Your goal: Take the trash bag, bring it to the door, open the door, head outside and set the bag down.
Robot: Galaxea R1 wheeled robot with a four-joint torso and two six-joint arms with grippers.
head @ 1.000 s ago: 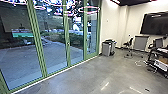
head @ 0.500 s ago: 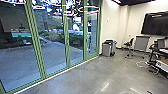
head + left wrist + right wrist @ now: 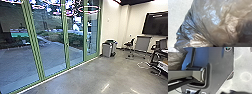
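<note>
The trash bag (image 3: pixel 218 25), large in the left wrist view, seems already picked up; I cannot tell whether the left or right gripper is clenched. The glass door (image 3: pixel 66 38) at eleven o'clock looks shut; opening it, reaching the paved yard (image 3: pixel 18 62) towards ten o'clock and setting down remain.

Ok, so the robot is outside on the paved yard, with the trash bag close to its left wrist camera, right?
Indoors, not outside: the head view shows the paved yard beyond green-framed glass. The trash bag is indeed close to that camera.
</note>
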